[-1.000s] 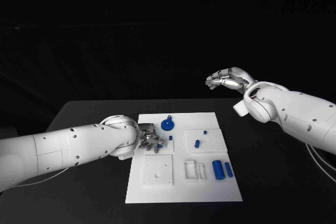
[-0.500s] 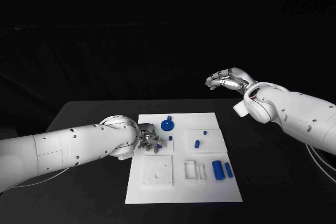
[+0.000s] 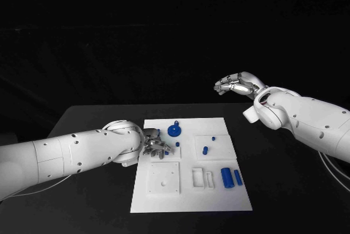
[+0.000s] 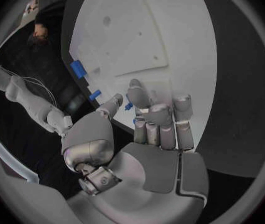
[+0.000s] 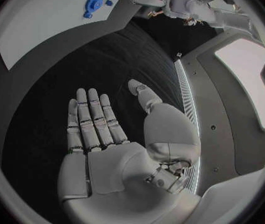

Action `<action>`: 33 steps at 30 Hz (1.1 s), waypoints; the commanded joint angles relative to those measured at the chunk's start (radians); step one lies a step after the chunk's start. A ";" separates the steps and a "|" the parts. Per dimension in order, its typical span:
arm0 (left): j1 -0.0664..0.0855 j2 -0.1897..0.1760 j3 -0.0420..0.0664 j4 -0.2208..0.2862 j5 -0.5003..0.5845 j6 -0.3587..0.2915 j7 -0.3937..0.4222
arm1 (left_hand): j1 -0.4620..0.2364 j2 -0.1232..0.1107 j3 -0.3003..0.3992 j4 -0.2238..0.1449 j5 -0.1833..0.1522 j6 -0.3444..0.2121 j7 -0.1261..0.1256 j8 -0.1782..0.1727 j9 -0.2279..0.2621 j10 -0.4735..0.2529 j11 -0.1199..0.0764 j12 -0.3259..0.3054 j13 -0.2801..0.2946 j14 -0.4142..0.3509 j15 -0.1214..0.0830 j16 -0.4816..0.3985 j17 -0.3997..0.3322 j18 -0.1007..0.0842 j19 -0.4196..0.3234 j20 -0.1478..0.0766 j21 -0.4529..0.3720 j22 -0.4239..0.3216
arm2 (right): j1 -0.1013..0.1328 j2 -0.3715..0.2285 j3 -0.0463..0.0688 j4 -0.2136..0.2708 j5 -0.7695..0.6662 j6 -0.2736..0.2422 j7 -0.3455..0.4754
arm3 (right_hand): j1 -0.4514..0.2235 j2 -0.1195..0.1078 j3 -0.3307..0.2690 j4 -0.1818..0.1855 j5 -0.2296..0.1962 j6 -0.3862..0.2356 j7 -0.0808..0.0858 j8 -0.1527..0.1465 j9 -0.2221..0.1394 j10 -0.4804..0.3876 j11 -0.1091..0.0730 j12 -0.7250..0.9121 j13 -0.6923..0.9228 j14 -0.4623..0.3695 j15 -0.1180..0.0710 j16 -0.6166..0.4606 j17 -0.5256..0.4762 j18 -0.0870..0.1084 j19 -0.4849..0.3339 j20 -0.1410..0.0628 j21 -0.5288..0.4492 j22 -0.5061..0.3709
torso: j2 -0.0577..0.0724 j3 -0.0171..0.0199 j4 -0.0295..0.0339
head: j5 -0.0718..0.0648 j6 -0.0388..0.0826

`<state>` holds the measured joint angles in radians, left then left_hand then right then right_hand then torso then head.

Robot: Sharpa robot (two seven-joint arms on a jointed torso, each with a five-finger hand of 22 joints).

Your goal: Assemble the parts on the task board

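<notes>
Small blue part (image 4: 129,106) under the fingertips (image 4: 139,95) of the left hand (image 3: 155,145), right down at the left edge of the task board (image 3: 226,201). Seen from the left wrist as a sliver of blue poking out between thumb and curled fingers, with a second speck of blue just below it; cannot tell whether one piece or two. Just beyond those fingertips, a blue round knob part (image 3: 174,130) standing on the board, and a little blue peg (image 3: 177,144) right beside the hand. Further out from the left hand, toward the board's other side, a raised white square (image 3: 216,147) carrying a short blue cylinder (image 3: 206,150) and a tiny blue stud (image 3: 214,138). Nearer the robot, two long blue cylinders (image 3: 227,177) lying side by side, next to a white slotted bracket (image 3: 203,178) and a white square plate (image 3: 164,177).

Right hand (image 3: 237,84) up high, well apart from the board and past its far corner, holding nothing. From its own wrist, fingers (image 5: 90,119) stretched out together, thumb off to the side, palm bare.
</notes>
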<state>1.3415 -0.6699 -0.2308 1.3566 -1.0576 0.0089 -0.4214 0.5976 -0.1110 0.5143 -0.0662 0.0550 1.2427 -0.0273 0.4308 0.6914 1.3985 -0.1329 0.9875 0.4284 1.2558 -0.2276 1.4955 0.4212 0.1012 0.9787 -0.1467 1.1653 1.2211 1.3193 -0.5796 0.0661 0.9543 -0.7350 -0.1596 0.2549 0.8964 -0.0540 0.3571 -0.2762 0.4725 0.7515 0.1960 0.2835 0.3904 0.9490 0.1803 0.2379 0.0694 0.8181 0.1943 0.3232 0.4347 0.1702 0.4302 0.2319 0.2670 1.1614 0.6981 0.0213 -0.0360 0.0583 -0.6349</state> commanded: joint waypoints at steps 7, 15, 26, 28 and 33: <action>0.000 -0.010 0.006 0.009 0.031 -0.052 0.018 | -0.015 -0.030 -0.024 0.000 -0.006 -0.015 0.000 0.000 0.000 -0.007 -0.004 0.002 -0.002 -0.001 -0.013 -0.001 -0.005 0.015 -0.008 -0.128 -0.010 -0.001 | -0.002 -0.003 0.001 0.001 0.001 0.011 0.009 | -0.011 -0.001 -0.005 -0.002 0.005 -0.008 0.031 0.001 -0.002 0.007 0.003 -0.006 -0.002 -0.009 0.000 -0.004 -0.001 -0.012 -0.008 -0.002 -0.005 0.002 | 0.000 0.0005 0.0000 | 0.000 0.001; 0.001 -0.040 0.059 0.029 0.067 -0.047 0.014 | 0.010 -0.044 -0.009 0.005 -0.006 -0.038 0.008 -0.014 -0.005 -0.006 0.003 -0.005 -0.009 -0.003 -0.008 -0.008 -0.011 0.018 -0.005 -0.127 -0.014 -0.005 | -0.003 -0.007 0.001 -0.002 0.002 0.008 0.011 | -0.013 -0.002 -0.006 -0.001 0.005 -0.009 0.031 0.001 -0.002 0.007 0.003 -0.006 -0.002 -0.010 0.000 -0.004 -0.001 -0.012 -0.009 -0.001 -0.005 0.002 | -0.001 0.0011 -0.0010 | 0.001 0.005; 0.032 -0.013 0.095 -0.103 0.169 -0.023 0.040 | 0.084 -0.030 -0.011 -0.032 0.000 -0.199 0.061 -0.111 -0.041 -0.008 0.053 -0.055 -0.043 -0.012 0.038 -0.051 -0.035 0.006 -0.015 -0.115 -0.044 -0.023 | -0.003 -0.007 0.001 -0.005 0.002 0.007 0.010 | -0.013 -0.001 -0.007 -0.002 0.005 -0.010 0.031 0.000 -0.003 0.007 0.003 -0.007 -0.002 -0.010 0.000 -0.004 -0.002 -0.012 -0.009 -0.001 -0.006 0.003 | 0.000 0.0004 -0.0022 | 0.001 0.015; 0.035 0.000 0.098 -0.129 0.181 -0.030 0.043 | 0.096 -0.021 -0.009 -0.038 0.002 -0.216 0.066 -0.119 -0.042 -0.011 0.057 -0.061 -0.046 -0.013 0.043 -0.057 -0.038 0.005 -0.014 -0.114 -0.047 -0.024 | -0.003 -0.007 0.001 -0.005 0.002 0.006 0.010 | -0.013 -0.002 -0.007 -0.002 0.005 -0.010 0.032 0.000 -0.003 0.007 0.003 -0.007 -0.002 -0.010 0.000 -0.004 -0.002 -0.012 -0.009 -0.001 -0.006 0.003 | 0.000 0.0004 -0.0025 | 0.001 0.015; 0.044 0.038 0.110 -0.213 0.181 -0.024 0.049 | 0.112 -0.009 -0.009 -0.048 0.028 -0.221 0.070 -0.119 -0.040 -0.012 0.061 -0.067 -0.050 -0.013 0.047 -0.063 -0.041 0.002 -0.015 -0.112 -0.051 -0.027 | -0.003 -0.005 0.001 -0.005 0.002 0.007 0.010 | -0.013 -0.002 -0.007 -0.002 0.005 -0.011 0.032 0.000 -0.003 0.008 0.003 -0.007 -0.002 -0.010 0.000 -0.004 -0.002 -0.012 -0.009 -0.001 -0.006 0.003 | 0.001 -0.0005 -0.0017 | 0.001 0.020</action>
<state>1.3812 -0.6396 -0.1224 1.1609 -0.9163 -0.0233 -0.3987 0.7008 -0.1217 0.5056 -0.1100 0.0769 1.0268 0.0424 0.3129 0.6504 1.3842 -0.0785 0.9247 0.3798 1.2422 -0.1861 1.4366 0.3810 0.1010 0.9683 -0.1430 1.1187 1.1960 1.3163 -0.5860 0.0660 0.9487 -0.7345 -0.1601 0.2555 0.8924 -0.0581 0.3543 -0.2791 0.4725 0.7480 0.1925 0.2835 0.3890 0.9526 0.1840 0.2359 0.0687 0.8182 0.1943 0.3232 0.4339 0.1702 0.4303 0.2318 0.2670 1.1631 0.6981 0.0219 -0.0377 0.0590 -0.6178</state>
